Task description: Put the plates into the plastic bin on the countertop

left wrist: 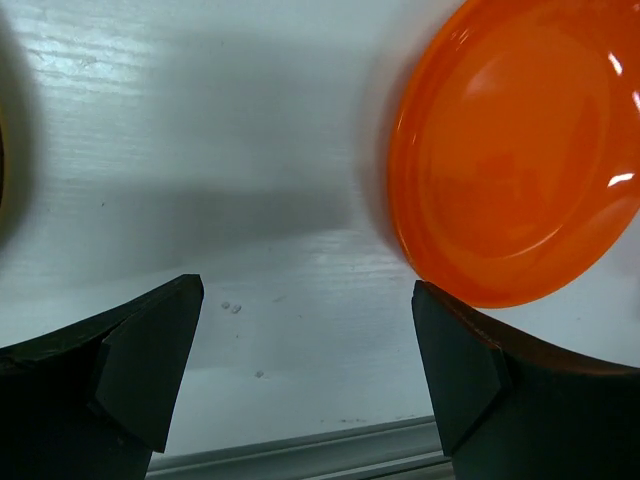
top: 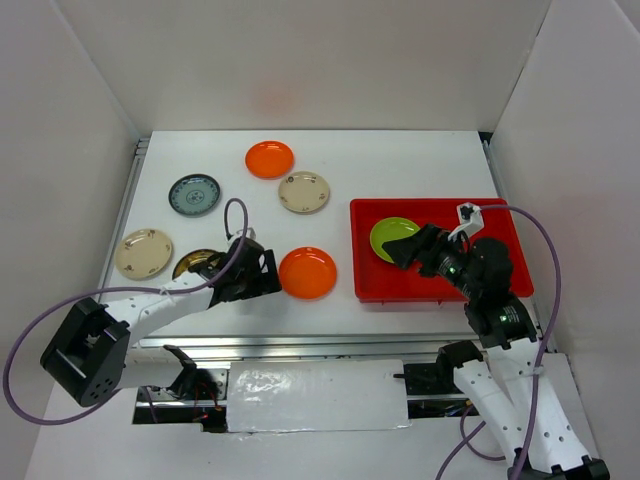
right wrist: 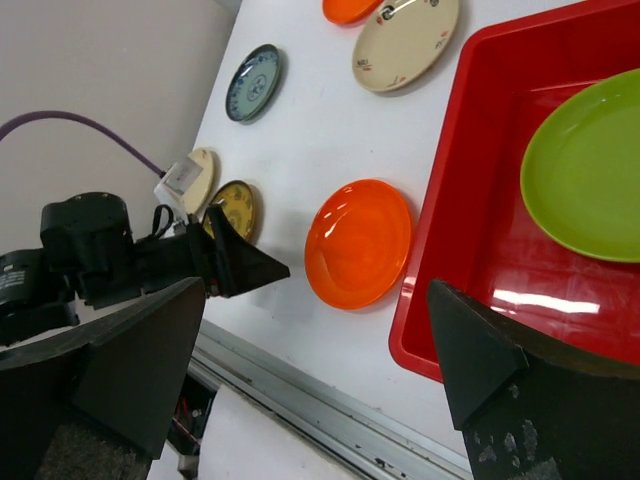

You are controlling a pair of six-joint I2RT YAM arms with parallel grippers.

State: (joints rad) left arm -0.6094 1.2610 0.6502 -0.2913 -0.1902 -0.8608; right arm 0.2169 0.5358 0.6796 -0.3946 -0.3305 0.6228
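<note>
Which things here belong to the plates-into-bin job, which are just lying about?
Job: red bin, lime green plate inside it; on the countertop: near orange plate, far orange plate, far cream plate, left cream plate, grey-blue plate, brown-gold plate.
Lying about: purple cables, shiny sheet at the near edge.

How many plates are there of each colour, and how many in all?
Orange: 2, far orange plate and near orange plate
Cream: 2, far cream plate and near cream plate
Grey-blue: 1, grey-blue plate
Brown-gold: 1, brown-gold plate, partly hidden
Lime green: 1, lime green plate, in the red bin
Total: 7
</note>
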